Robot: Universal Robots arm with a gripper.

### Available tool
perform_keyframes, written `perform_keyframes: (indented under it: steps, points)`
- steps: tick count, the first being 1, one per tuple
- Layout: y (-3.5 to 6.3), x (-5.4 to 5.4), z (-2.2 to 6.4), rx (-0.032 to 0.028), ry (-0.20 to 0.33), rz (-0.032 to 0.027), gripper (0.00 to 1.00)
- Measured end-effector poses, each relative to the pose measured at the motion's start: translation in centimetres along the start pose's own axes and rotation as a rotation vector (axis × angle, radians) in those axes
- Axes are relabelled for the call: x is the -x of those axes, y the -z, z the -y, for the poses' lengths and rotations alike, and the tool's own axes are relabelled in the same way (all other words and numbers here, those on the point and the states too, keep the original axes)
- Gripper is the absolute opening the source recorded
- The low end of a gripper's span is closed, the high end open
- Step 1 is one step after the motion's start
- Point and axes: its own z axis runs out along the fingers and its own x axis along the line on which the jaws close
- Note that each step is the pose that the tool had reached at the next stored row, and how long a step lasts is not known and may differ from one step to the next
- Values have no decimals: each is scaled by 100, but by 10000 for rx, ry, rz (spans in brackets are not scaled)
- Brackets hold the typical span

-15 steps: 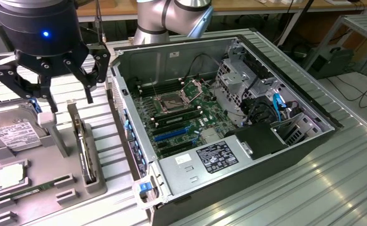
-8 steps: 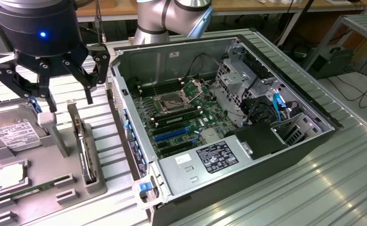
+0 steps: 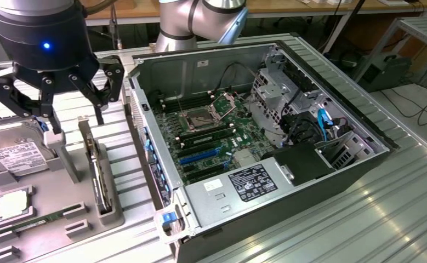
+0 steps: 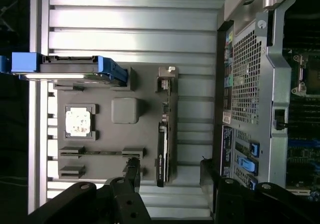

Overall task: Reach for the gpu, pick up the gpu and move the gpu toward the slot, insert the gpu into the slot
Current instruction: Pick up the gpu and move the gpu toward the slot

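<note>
The exterior view takes in the open computer case (image 3: 221, 66) lying on the slatted metal surface (image 3: 359, 219). The green motherboard (image 3: 232, 129) inside it faces up, and the blue slot (image 3: 198, 157) sits among black strips. From this angle the black jaws hang above the grey tray (image 3: 52, 219) at the exterior view's left, spread wide and holding nothing.

The wrist view looks straight down on that tray (image 4: 145, 134) and lays out its contents plainly. The gpu (image 4: 162, 149) stands on edge in a narrow holder on the side of the tray nearest the case (image 4: 245, 73), with its metal bracket (image 4: 167, 78) at one end. Two dark fingers (image 4: 127, 184) frame it from above, one on either side of the card's line and clear of it.

The tray also holds a hard drive (image 4: 70, 66) propped on edge in blue rails, a square processor chip (image 4: 79, 121) in its recess, and a thin memory stick (image 4: 100, 153) between two small brackets. In the exterior view the gpu (image 3: 96, 164) shows as a thin dark card, upright and just beside the case wall. There the hard drive (image 3: 16, 153) shows its white label.
</note>
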Motion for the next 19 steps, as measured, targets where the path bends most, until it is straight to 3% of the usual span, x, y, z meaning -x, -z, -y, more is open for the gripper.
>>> perform_keyframes:
  steps: [3, 19]
  points:
    - [-21, -4, 16, -5, -2, -37, 60]
    - [-130, -11, 87, -1, -2, -68, 60]
